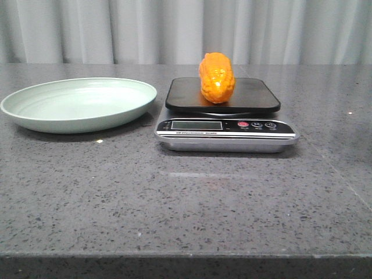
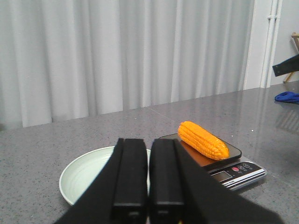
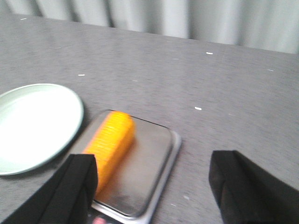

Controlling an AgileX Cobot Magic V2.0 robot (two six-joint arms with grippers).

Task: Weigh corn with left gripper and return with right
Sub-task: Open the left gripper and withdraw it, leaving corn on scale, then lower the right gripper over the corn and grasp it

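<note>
The orange-yellow corn lies on the black platform of the kitchen scale at the table's middle. It also shows in the left wrist view and, blurred, in the right wrist view. My left gripper is shut and empty, well back from the plate and scale. My right gripper is open wide and empty high up to the right of the scale, one finger hiding the corn's near end in its own view. Neither gripper shows in the front view.
A pale green plate stands to the left of the scale, almost touching it. The grey stone table runs to a front edge. White curtains hang behind. A blue object lies far off.
</note>
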